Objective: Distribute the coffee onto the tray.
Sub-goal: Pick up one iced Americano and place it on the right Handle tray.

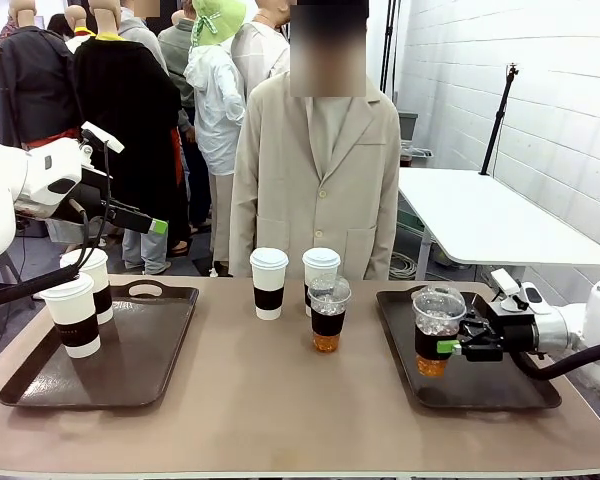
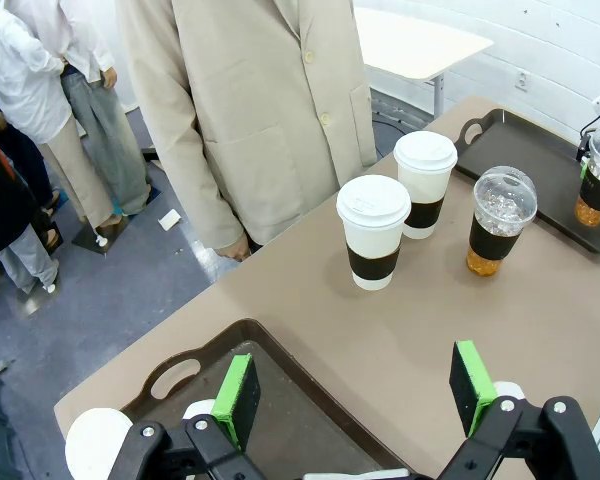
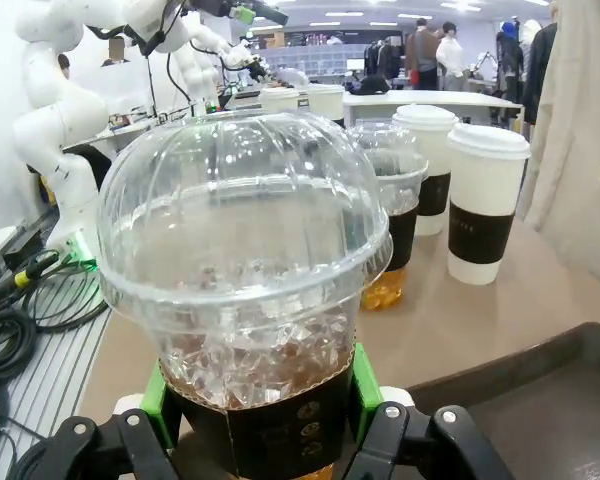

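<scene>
At the right of the table (image 1: 280,410), the right gripper (image 1: 458,346) is clamped on the dark sleeve of a clear plastic dome-lidded cup of iced coffee (image 1: 438,325), over the dark brown right tray (image 1: 500,395). The left gripper (image 2: 355,395) hovers, jaws wide and empty, above the matching left tray (image 1: 130,370), which holds two white paper lidded cups (image 1: 78,315). Two more white cups (image 1: 269,283) and a second clear iced cup (image 1: 329,315) stand mid-table.

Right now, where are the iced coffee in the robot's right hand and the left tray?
iced coffee (image 1: 438,318): front view, on its clear, icy upper part.
left tray (image 1: 130,365): front view, on its bare floor.
</scene>
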You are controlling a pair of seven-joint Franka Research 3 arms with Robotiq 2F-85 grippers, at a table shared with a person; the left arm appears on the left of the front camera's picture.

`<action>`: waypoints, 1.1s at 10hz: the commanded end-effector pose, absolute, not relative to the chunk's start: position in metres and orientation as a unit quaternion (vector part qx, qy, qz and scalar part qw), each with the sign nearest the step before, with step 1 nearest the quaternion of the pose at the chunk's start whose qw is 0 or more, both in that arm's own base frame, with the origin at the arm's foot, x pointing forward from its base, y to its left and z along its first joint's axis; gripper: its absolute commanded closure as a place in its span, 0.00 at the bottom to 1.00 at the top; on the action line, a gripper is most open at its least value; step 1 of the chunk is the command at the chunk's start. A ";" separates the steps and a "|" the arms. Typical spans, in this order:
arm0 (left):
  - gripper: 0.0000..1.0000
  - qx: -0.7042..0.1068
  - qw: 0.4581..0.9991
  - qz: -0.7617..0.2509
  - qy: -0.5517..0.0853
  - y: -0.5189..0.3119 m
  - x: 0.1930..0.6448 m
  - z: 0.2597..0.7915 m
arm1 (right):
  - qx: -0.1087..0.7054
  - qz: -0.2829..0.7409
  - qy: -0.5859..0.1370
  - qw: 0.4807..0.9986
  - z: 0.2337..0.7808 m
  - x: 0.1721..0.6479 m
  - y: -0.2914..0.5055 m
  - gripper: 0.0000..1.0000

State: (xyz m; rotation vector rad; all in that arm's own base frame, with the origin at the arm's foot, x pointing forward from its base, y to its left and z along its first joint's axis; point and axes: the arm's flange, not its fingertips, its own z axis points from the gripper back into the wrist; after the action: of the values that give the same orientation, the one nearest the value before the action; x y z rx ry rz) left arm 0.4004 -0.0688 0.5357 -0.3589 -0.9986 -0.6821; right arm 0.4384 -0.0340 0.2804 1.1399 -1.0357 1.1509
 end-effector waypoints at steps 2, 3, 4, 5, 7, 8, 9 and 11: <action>0.00 -0.168 0.810 -0.315 -0.465 -0.069 0.401 0.534 | 0.485 0.508 -0.437 0.562 0.267 0.438 -0.036 0.23; 0.00 -0.168 0.810 -0.315 -0.465 -0.069 0.401 0.534 | 0.485 0.508 -0.439 0.561 0.260 0.435 -0.036 0.23; 0.00 -0.168 0.810 -0.315 -0.465 -0.069 0.401 0.534 | 0.479 0.507 -0.446 0.560 0.254 0.433 -0.036 0.23; 0.00 -0.168 0.810 -0.315 -0.465 -0.069 0.401 0.534 | 0.474 0.510 -0.451 0.559 0.249 0.432 -0.035 0.23; 0.00 -0.168 0.810 -0.315 -0.465 -0.069 0.401 0.534 | 0.472 0.506 -0.455 0.561 0.240 0.431 -0.036 0.23; 0.00 -0.168 0.810 -0.315 -0.465 -0.069 0.401 0.534 | 0.475 0.504 -0.455 0.559 0.237 0.431 -0.036 0.23; 0.00 -0.168 0.810 -0.315 -0.465 -0.069 0.401 0.534 | 0.471 0.500 -0.456 0.566 0.233 0.431 -0.036 0.23; 0.00 -0.168 0.810 -0.315 -0.465 -0.069 0.401 0.534 | 0.468 0.491 -0.449 0.582 0.229 0.430 -0.037 0.23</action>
State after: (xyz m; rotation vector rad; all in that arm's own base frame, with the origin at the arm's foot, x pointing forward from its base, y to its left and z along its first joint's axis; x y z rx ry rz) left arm 0.4004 -0.0688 0.5357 -0.3589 -0.9986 -0.6821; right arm 0.4312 -0.0411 0.2358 1.1245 -1.0590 1.1663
